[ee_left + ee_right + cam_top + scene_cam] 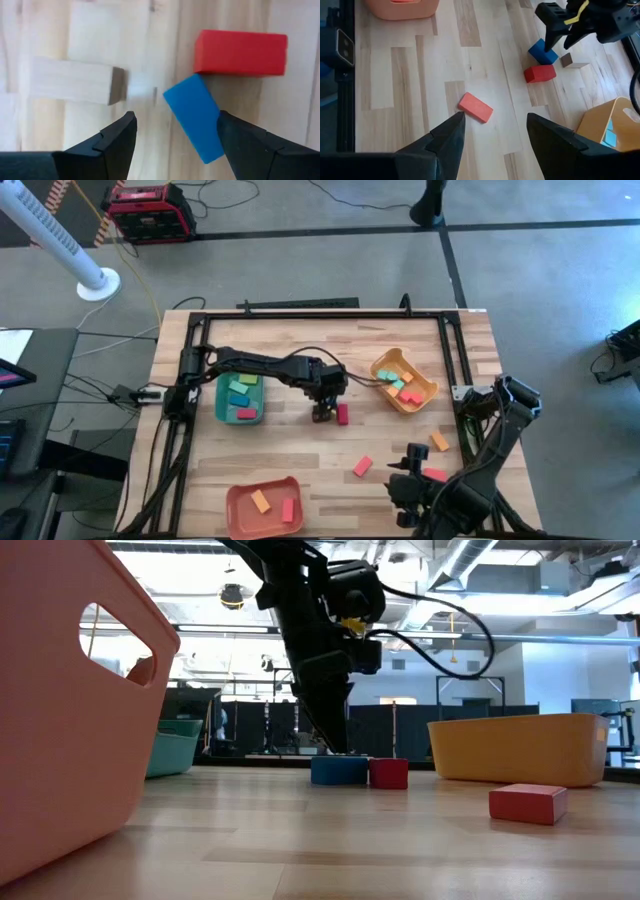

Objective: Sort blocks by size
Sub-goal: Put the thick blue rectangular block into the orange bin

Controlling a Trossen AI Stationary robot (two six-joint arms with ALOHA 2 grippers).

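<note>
Left gripper (175, 145) fingers spread wide around blue block (194, 116)

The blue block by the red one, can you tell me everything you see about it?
The blue block is a small, smooth, painted brick lying flat on the wooden table, turned at a slant. One corner touches the red block beside it. The open left gripper hovers over it, with one finger right against its edge, not holding it.
</note>
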